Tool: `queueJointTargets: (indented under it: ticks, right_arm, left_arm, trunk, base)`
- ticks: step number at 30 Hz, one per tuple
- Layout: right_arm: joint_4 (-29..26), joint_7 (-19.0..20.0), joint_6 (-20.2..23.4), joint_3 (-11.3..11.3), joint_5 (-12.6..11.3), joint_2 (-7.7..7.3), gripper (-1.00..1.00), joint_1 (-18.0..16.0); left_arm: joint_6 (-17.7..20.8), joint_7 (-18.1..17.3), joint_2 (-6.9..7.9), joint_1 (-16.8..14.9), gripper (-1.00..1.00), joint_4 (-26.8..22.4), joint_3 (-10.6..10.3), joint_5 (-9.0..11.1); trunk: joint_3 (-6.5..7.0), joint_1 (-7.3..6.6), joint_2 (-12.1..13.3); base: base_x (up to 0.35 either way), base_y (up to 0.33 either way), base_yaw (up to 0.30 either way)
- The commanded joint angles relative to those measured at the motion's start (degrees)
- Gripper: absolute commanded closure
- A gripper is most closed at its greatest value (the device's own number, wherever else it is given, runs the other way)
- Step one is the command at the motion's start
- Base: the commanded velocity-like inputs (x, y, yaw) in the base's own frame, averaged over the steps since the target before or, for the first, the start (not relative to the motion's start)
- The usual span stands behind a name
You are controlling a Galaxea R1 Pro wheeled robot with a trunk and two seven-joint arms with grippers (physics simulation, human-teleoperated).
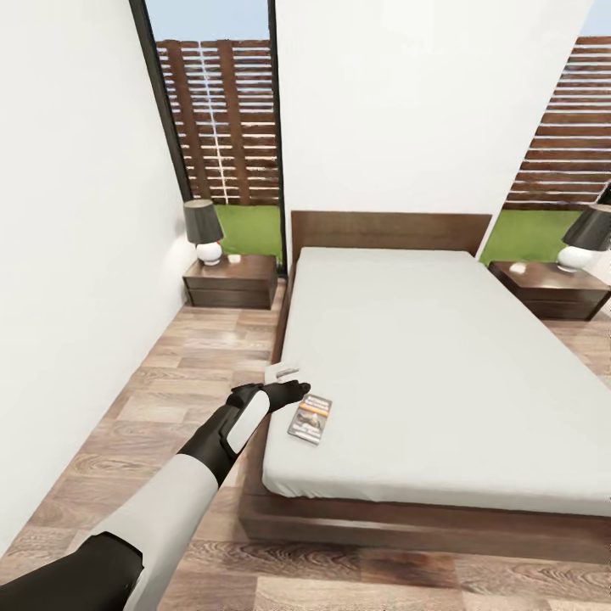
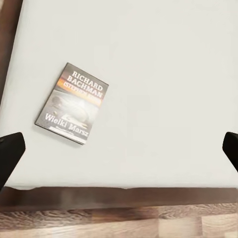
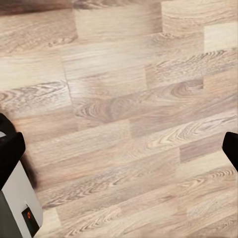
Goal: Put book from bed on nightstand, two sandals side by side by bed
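Note:
The book [image 1: 310,417], dark grey with an orange band, lies flat on the grey mattress of the bed [image 1: 424,356] near its front left corner. The left wrist view gives it close up [image 2: 72,103], white title letters legible. My left gripper [image 1: 288,386] hovers over the mattress edge just left of the book, open, its black fingertips [image 2: 10,153] wide apart and holding nothing. My right gripper [image 3: 119,148] is open above bare wood-plank floor [image 3: 129,99]. One nightstand [image 1: 231,280] stands left of the headboard, the other [image 1: 552,290] to its right. The sandals are out of view.
Each nightstand carries a lamp with a dark shade [image 1: 204,229] [image 1: 587,238]. A white wall [image 1: 76,255] borders the floor strip left of the bed. Tall windows [image 1: 225,127] show a slatted fence. Part of my grey base [image 3: 17,203] is near the right gripper.

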Motion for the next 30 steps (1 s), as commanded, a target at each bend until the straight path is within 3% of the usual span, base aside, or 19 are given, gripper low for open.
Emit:
queueJointTargets:
  ticks: [1, 30]
  right_arm:
    - [0.1, 0.2, -0.1, 0.0, -0.6, 0.01, -1.00, -0.1]
    - [0.1, 0.2, -0.1, 0.0, -0.6, 0.54, -1.00, -0.1]
  left_arm:
    - [0.2, 0.5, 0.00, 0.0, -1.00, -0.1, -0.1, 0.6]
    - [0.1, 0.4, 0.00, 0.0, -1.00, -0.2, -0.1, 0.7]
  trunk:
    - [-0.20, 0.03, -0.1]
    - [-2.78, 0.03, -0.1]
  base:
    - [0.000, 0.000, -0.059]
    - [0.000, 0.000, -0.004]
